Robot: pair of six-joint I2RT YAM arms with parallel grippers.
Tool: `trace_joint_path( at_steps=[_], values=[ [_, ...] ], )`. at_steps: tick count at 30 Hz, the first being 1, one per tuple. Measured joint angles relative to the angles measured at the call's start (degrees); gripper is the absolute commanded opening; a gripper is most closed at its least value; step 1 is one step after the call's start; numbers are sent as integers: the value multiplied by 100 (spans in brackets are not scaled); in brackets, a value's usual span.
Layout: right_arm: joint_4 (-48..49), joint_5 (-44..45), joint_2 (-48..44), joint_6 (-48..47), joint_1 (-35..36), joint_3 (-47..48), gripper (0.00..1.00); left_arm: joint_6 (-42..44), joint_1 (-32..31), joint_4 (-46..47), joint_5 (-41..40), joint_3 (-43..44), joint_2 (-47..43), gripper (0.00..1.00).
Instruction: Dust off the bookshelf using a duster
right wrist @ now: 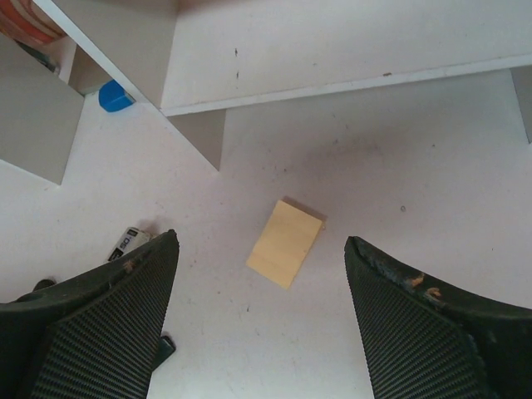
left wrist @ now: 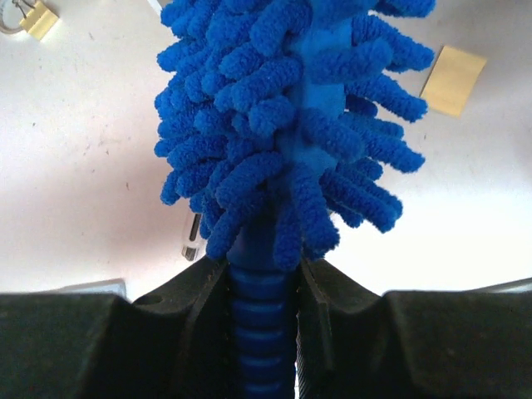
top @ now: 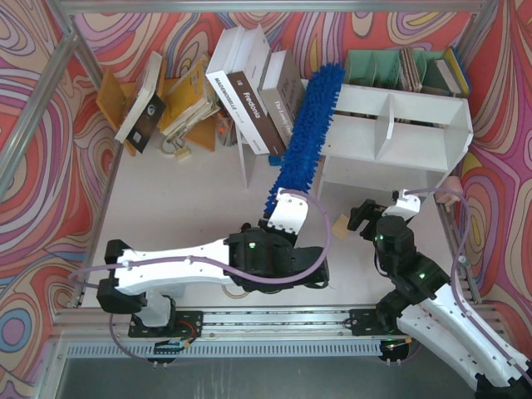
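Noted left pincer [left wrist: 262, 274] clamped tight on handle of duster [top: 306, 137], centre of frame, fluffy head slanting up toward bookshelf [top: 416, 125] at upper right, tip just beside its left edge. Found right pincer [right wrist: 262, 241] gaping wide, holding nothing, above tan block [right wrist: 285, 243] on bench [right wrist: 432, 166].

The right gripper [right wrist: 259, 249], its black textured jaws spread wide, hovers over a pale yellow rectangular block [right wrist: 284, 243] on the white tabletop [right wrist: 432, 208], near the white board bookshelf [right wrist: 332, 50].

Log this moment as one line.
left claw: shut on duster handle | duster: head beside bookshelf left end | right claw: open, empty, over tan block
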Motion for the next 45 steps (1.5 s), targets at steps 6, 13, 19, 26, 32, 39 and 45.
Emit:
trace_joint_path(
  at_steps=[6, 13, 19, 26, 32, 39, 45],
  values=[
    [57, 2, -162, 50, 0, -337, 74, -192, 11, -503, 232, 461, 636, 0],
    [201, -181, -201, 31, -2, -321, 73, -177, 17, -756, 70, 852, 549, 0],
    [229, -695, 205, 52, -4, 184, 74, -42, 28, -758, -52, 831, 247, 0],
    [-39, -977, 772, -83, -2, 1458, 77, -2, 55, -745, -63, 717, 195, 0],
    [-645, -837, 743, -531, -4, 2096, 79, -7, 70, -667, -72, 323, 179, 0],
    [-737, -337, 310, -973, -4, 2037, 81, -2, 92, -557, -66, 219, 175, 0],
    [-772, 26, -155, -1117, -4, 1716, 81, -70, 96, -369, 149, 136, 166, 0]
  ],
)
